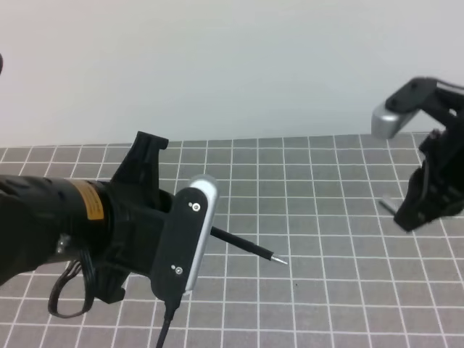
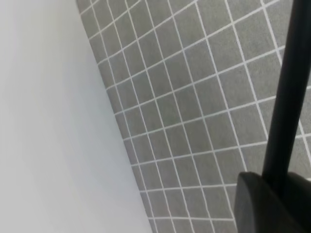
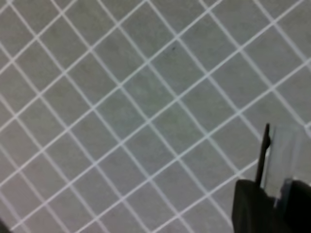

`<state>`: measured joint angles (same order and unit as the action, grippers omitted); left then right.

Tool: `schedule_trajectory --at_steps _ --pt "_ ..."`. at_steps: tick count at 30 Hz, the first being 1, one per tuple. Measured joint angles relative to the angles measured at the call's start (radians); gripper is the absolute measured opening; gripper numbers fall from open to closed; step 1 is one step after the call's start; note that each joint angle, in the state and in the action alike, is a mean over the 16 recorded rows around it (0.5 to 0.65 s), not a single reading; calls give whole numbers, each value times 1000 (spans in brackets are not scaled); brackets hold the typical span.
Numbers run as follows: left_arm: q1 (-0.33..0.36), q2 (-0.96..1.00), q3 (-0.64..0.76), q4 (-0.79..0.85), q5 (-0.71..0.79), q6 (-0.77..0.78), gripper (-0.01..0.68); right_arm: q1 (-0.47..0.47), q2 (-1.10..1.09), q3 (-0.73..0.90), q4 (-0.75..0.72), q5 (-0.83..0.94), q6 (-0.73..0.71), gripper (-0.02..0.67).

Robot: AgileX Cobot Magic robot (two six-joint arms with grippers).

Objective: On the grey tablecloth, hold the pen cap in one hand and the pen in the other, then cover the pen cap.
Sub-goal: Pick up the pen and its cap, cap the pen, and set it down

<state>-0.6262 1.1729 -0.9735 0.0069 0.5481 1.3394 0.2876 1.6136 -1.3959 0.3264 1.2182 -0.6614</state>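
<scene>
The black pen [image 1: 246,246] sticks out to the right from my left arm, silvery tip low over the grey tablecloth [image 1: 326,188]. In the left wrist view its shaft [image 2: 289,92] runs up from my left gripper [image 2: 277,189], which is shut on it. In the high view the left fingers are hidden behind the wrist camera housing. My right gripper [image 1: 406,214] hovers at the right edge, shut on the pen cap [image 1: 388,205]. The clear cap [image 3: 283,150] with its dark clip rises from the right fingers [image 3: 255,206]. Pen tip and cap are several squares apart.
A plain white wall [image 1: 232,65] rises behind the cloth's far edge. The silver and black left wrist camera housing [image 1: 187,239] and a looping cable [image 1: 69,293] fill the lower left. Bare gridded cloth lies between the two arms.
</scene>
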Motion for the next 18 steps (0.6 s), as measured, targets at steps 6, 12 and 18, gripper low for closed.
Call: schedule_trajectory --at_steps 6,12,18 --pt "-5 7 27 51 -49 -64 1 0 -30 79 67 -2 -47 93" --pt "-10 14 88 101 -164 -105 1 20 -55 124 110 -3 -76 93" --pt "-16 16 174 125 -336 -116 1 80 -60 129 72 -3 -70 93"
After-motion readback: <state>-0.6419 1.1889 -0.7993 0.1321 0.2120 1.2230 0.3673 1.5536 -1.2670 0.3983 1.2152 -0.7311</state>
